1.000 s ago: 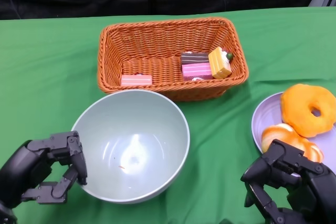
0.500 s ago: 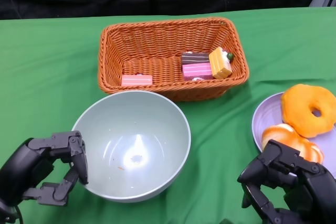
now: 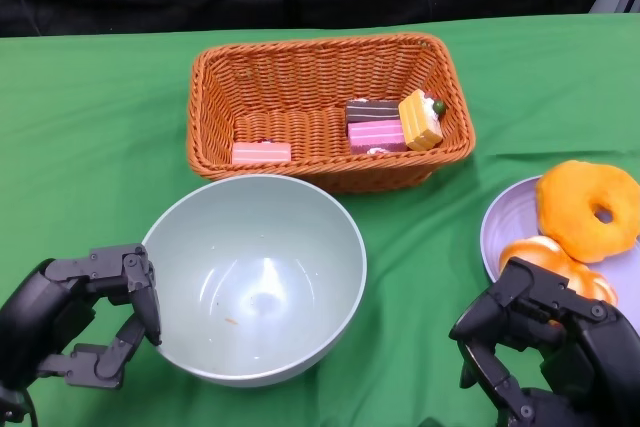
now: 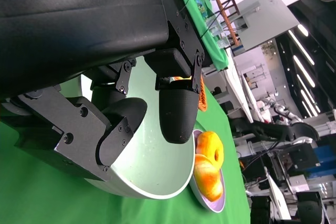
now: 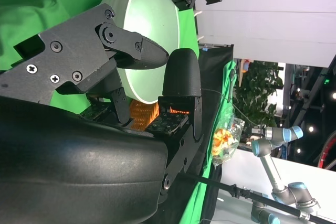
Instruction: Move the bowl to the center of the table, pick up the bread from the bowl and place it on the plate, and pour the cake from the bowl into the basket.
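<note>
The left hand [image 3: 85, 322] has stayed almost still by the bowl [image 3: 255, 277], its fingers now just beside the rim. The right hand [image 3: 545, 347] has barely moved.

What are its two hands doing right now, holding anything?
Left hand: closed, empty, beside the bowl.
Right hand: closed, empty, near the plate.

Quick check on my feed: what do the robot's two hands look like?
Both the left hand and right hand are matte black, built from blocky jointed segments with visible screws. Each wrist view shows a smooth rounded black shell behind the fingers.
</note>
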`<action>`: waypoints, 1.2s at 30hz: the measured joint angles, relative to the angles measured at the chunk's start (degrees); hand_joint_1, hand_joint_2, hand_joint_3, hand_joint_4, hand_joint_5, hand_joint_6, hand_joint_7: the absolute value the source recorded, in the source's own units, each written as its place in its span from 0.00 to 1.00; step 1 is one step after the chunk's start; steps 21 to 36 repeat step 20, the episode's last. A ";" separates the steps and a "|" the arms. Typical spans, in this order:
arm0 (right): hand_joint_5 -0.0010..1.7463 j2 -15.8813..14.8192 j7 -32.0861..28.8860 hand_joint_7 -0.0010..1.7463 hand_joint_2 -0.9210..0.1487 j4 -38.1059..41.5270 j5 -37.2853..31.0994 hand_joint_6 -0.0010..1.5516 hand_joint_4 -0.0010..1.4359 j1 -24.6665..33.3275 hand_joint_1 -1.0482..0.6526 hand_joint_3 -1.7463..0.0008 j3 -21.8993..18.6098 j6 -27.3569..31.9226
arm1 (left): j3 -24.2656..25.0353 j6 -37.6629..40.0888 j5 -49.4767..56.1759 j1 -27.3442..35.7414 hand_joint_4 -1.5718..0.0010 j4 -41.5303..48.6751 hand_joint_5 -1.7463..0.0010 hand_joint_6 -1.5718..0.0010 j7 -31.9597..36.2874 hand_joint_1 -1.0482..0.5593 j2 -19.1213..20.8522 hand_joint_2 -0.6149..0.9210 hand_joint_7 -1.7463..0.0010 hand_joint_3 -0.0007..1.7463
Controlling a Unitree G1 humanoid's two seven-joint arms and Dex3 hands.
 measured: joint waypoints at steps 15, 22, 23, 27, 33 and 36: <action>0.90 -0.52 -0.35 0.76 0.23 -0.04 0.00 0.44 0.51 -0.81 0.47 0.58 -0.11 0.06 | -0.49 0.32 -1.88 -0.10 0.54 0.00 0.02 0.53 -1.24 0.65 0.10 0.74 0.16 0.73; 0.91 -0.61 -0.34 0.76 0.22 -0.05 0.22 0.44 0.51 -0.81 0.48 0.59 -0.15 0.09 | 3.71 6.87 -7.62 -0.58 0.53 0.01 0.00 0.51 -11.37 0.63 0.07 0.77 0.17 0.71; 0.91 -0.61 -0.34 0.76 0.22 -0.05 0.22 0.44 0.51 -0.81 0.48 0.59 -0.15 0.09 | 3.71 6.87 -7.62 -0.58 0.53 0.01 0.00 0.51 -11.37 0.63 0.07 0.77 0.17 0.71; 0.91 -0.61 -0.34 0.76 0.22 -0.05 0.22 0.44 0.51 -0.81 0.48 0.59 -0.15 0.09 | 3.71 6.87 -7.62 -0.58 0.53 0.01 0.00 0.51 -11.37 0.63 0.07 0.77 0.17 0.71; 0.91 -0.61 -0.34 0.76 0.22 -0.05 0.22 0.44 0.51 -0.81 0.48 0.59 -0.15 0.09 | 3.71 6.87 -7.62 -0.58 0.53 0.01 0.00 0.51 -11.37 0.63 0.07 0.77 0.17 0.71; 0.91 -0.61 -0.34 0.76 0.22 -0.05 0.22 0.44 0.51 -0.81 0.48 0.59 -0.15 0.09 | 3.71 6.87 -7.62 -0.58 0.53 0.01 0.00 0.51 -11.37 0.63 0.07 0.77 0.17 0.71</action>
